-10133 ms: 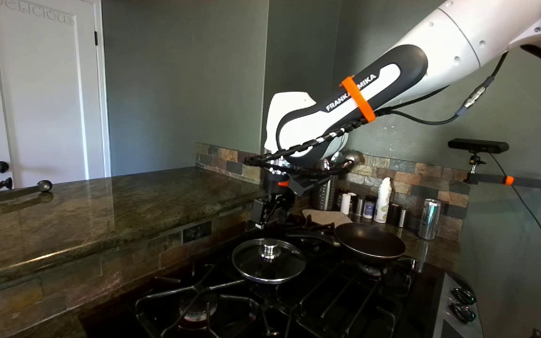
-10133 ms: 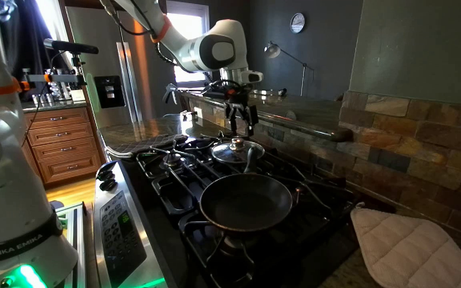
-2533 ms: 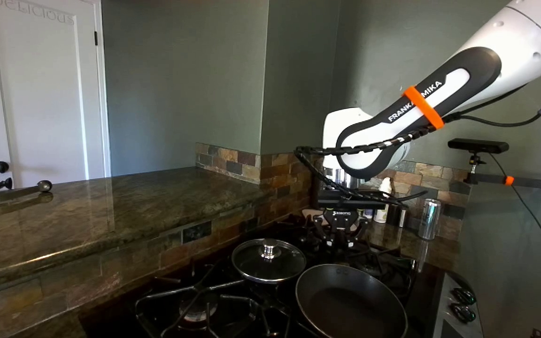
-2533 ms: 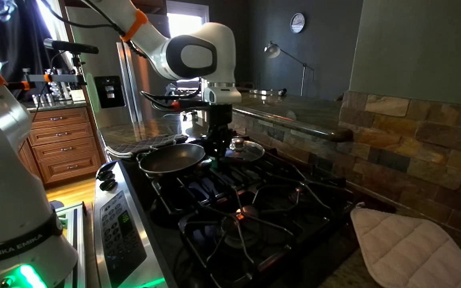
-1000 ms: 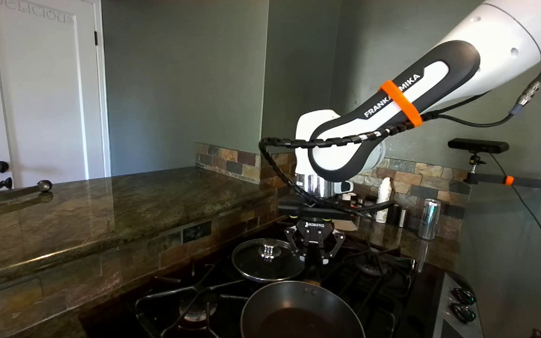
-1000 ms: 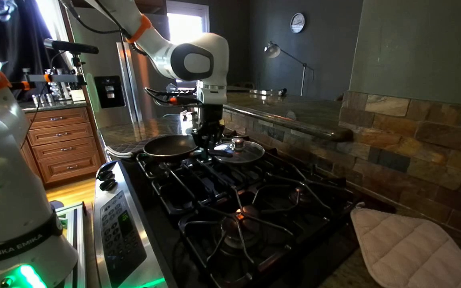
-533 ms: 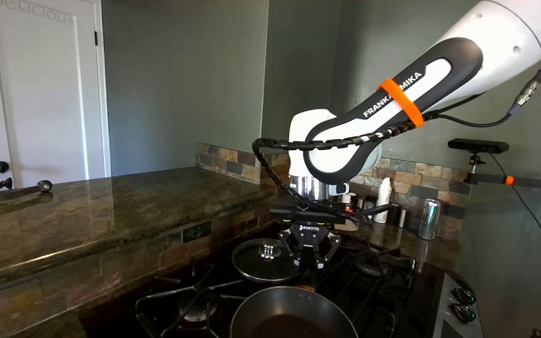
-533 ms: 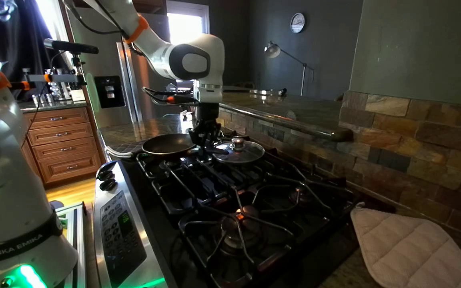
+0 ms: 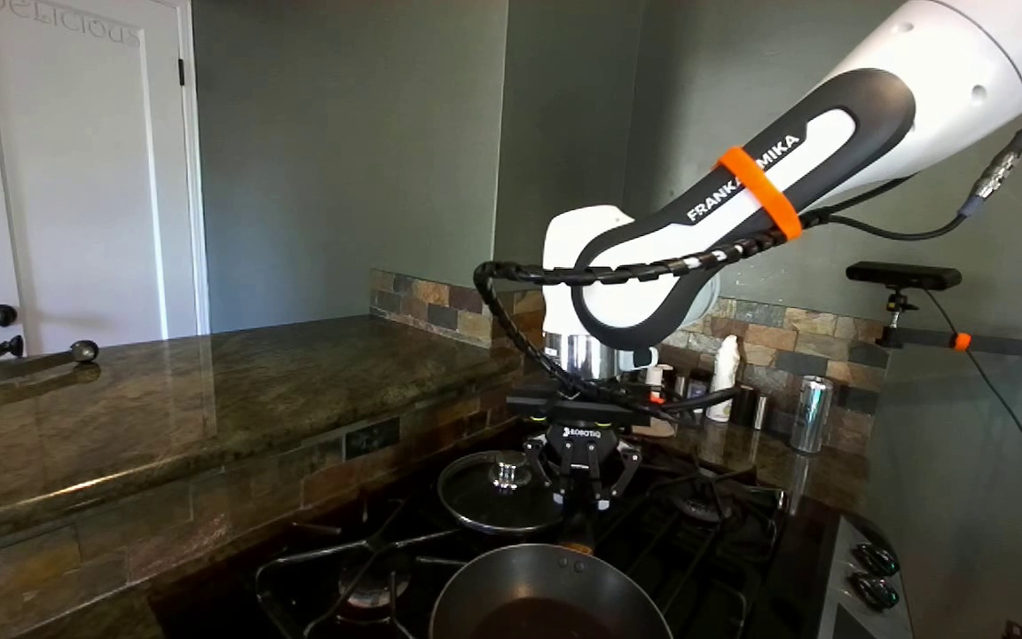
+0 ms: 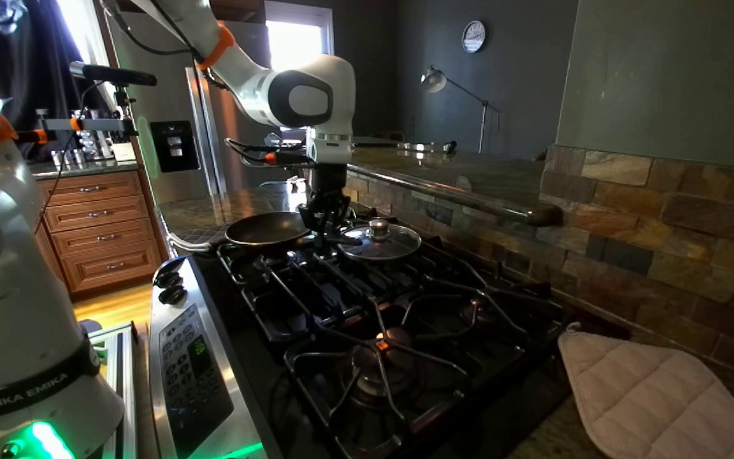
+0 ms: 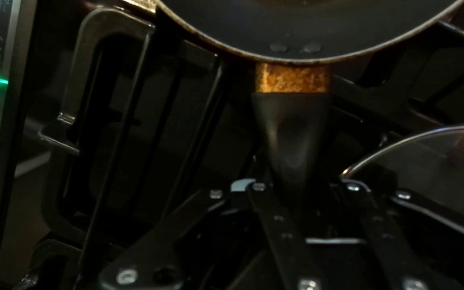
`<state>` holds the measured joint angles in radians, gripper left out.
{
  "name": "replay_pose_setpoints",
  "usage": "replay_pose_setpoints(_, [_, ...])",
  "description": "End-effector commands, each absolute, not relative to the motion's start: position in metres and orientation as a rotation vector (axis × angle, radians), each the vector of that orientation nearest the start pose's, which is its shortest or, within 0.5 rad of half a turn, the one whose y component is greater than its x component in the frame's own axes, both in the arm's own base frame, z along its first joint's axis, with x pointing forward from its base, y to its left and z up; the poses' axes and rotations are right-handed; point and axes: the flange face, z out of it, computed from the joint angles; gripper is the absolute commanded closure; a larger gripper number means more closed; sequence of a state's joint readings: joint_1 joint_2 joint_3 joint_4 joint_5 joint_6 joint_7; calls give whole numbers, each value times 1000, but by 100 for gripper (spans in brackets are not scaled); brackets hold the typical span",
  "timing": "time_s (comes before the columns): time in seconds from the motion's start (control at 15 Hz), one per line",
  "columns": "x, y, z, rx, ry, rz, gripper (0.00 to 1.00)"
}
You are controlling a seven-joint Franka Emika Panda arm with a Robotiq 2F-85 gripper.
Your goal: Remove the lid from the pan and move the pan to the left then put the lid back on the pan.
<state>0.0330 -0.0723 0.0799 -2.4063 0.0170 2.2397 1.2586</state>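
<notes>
Grey walls (image 9: 342, 160) stand beyond my gripper (image 9: 580, 503) in an exterior view, a stone counter (image 9: 254, 382) off to one side. The stove (image 10: 255, 366) spreads below the jaws. The pan (image 9: 551, 595) is out ahead of them, open side up; its long axis runs up the wrist view, the handle (image 11: 294, 133) pointing back into my jaws, which pinch it. The lid (image 10: 392, 245) lies just to their right in that view, knob (image 10: 378, 229) up.

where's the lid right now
In an exterior view, the lid lies on the stove, picture-left of the gripper and behind the pan.
</notes>
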Motion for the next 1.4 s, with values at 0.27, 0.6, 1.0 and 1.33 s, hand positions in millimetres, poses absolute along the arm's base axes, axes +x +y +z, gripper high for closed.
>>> replay_pose_setpoints(0.27, [471,62,331,-2674,1786,128,46])
replay_pose_setpoints(0.6, [470,61,335,-2669,1781,122,9])
replay_pose_setpoints(1.0, [466,48,367,-2643,1755,27,0])
replay_pose_setpoints(1.33, [471,27,398,-2840,1525,-158,0])
